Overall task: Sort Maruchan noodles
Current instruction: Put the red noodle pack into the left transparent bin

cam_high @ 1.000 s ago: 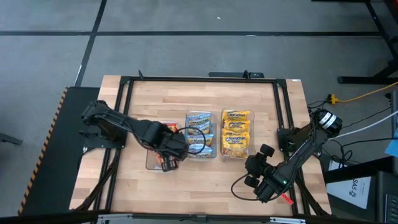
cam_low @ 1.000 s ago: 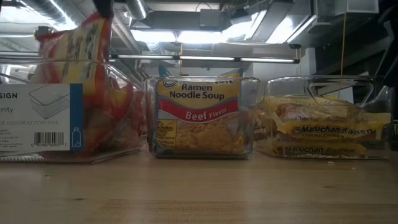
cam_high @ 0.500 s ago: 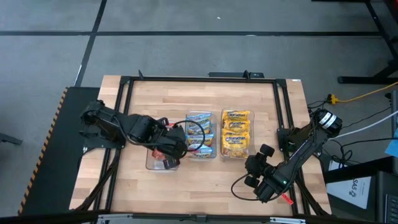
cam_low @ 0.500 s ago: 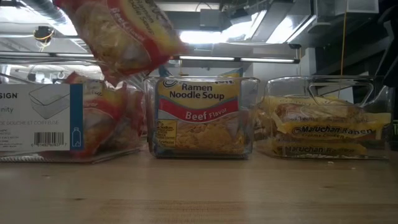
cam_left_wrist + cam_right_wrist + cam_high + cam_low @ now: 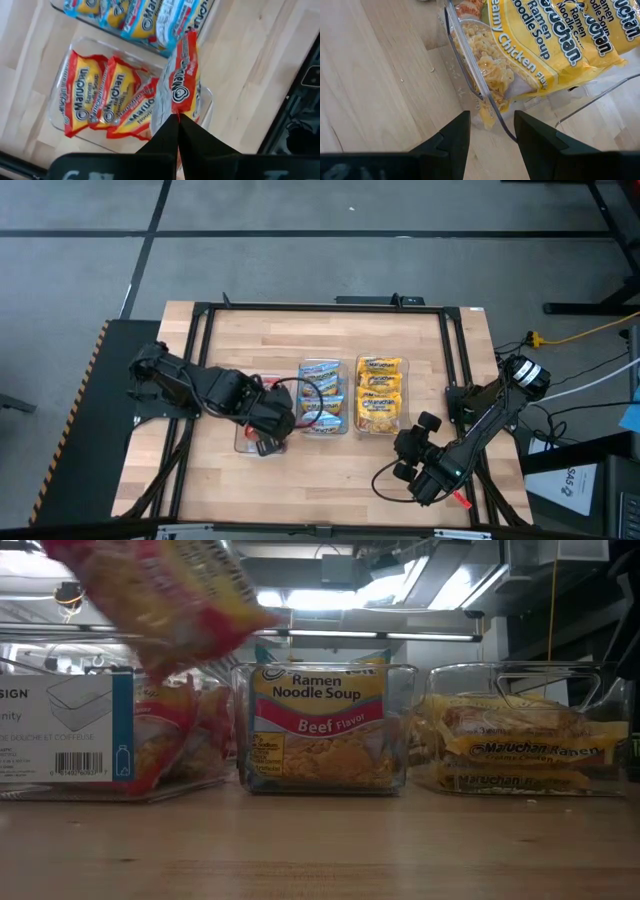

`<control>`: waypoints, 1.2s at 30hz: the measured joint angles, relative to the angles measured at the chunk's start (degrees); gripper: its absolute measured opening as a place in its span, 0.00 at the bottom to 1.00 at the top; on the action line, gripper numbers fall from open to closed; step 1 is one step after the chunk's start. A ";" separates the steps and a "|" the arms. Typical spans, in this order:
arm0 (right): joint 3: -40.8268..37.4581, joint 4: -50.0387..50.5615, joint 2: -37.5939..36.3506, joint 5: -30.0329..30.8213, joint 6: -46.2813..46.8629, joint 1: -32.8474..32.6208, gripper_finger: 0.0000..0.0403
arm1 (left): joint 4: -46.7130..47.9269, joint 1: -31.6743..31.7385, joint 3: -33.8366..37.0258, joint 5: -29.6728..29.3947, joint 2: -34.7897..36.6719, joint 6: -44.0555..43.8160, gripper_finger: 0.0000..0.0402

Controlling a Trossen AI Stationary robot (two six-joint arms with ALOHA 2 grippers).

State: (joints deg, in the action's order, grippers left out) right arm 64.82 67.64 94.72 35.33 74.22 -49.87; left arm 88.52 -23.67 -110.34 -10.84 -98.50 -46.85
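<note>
My left gripper point(image 5: 266, 430) hovers over the left clear bin point(image 5: 240, 446), shut on a red Maruchan packet point(image 5: 184, 75). In the low view that packet point(image 5: 165, 590) shows high above the bin point(image 5: 60, 730), slanted. Several more red packets point(image 5: 100, 102) lie in this bin. The middle bin point(image 5: 322, 408) holds blue packets and the right bin point(image 5: 379, 406) holds yellow ones. My right gripper point(image 5: 405, 458) waits open near the table's near right side; in its wrist view the gripper point(image 5: 492, 131) looks at the yellow bin's corner point(image 5: 470, 75) without touching it. My left gripper pinches the red packet by its crimped end edge point(image 5: 176, 111) between the two shut fingers, coming from above and pointing down. The packet hangs below the fingers, lifted clear over the left bin and tilted.
The three bins stand side by side at mid-table. A black metal frame point(image 5: 320, 307) runs around the wooden top. Bare wood point(image 5: 330, 470) lies between the bins and the near edge. Cables point(image 5: 385, 480) trail beside the right arm.
My left gripper has moved up a little while staying shut. The red packet stood upright at the left bin a second ago; now it is lifted clear above the bin and tipped to a slant.
</note>
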 joint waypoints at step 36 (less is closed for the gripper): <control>0.00 -0.24 0.00 0.03 0.02 0.00 0.39 | -5.57 -3.64 21.37 6.70 -0.07 -8.64 0.23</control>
State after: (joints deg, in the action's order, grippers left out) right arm 64.82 67.40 94.72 35.36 74.24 -49.87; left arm 82.94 -27.31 -88.97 -4.14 -98.56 -55.49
